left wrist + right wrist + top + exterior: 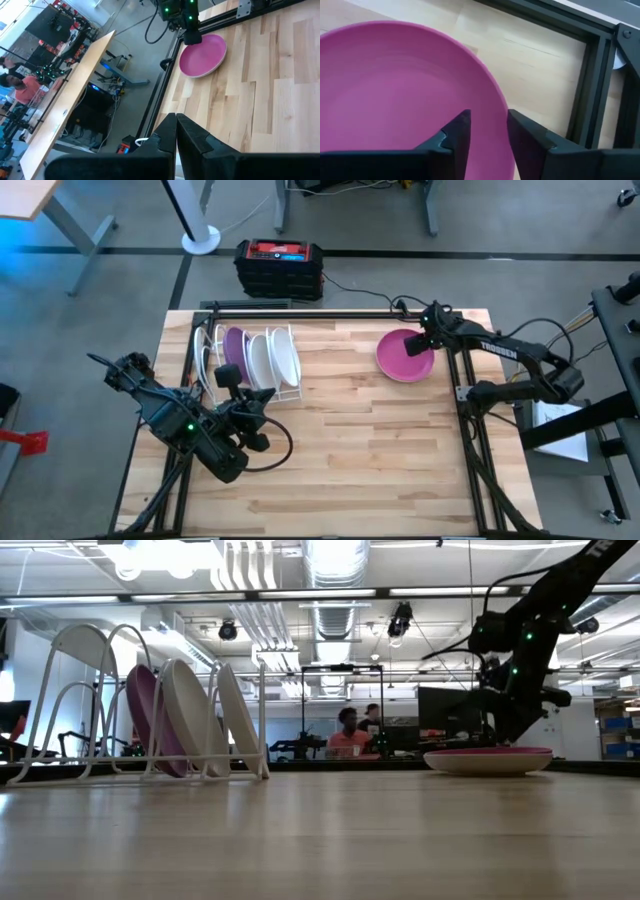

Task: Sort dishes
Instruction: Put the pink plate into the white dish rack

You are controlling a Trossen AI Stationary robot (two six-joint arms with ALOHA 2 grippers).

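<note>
The table [380,450] is a butcher-block top of pale wooden strips, smooth and lightly glossy, edged by a dark metal frame. At the upper left of the high view stands a white wire dish rack [212,365] of thin bent loops, and three round dishes stand on edge in it: a purple plate [235,350] at the left, then a white plate [261,361] and a second white plate [283,358], all smooth and slightly glossy. In the low view they lean in the rack at the left of the frame, the purple one behind the cream-white ones. At the upper right of the high view a magenta dish [401,358] lies flat on the wood near the table's far edge, a shallow round thing with a low raised rim and a matte, even surface. The right gripper [428,338] sits at that dish's right rim; in the right wrist view its two dark angular fingers [456,137] are parted a little way, the magenta rim running through the gap between them, though whether the pads press it I cannot tell. The left gripper [232,376] waits at the lower left of the high view, just beside the rack's near end, its fingers [167,135] closed together on nothing.
</note>
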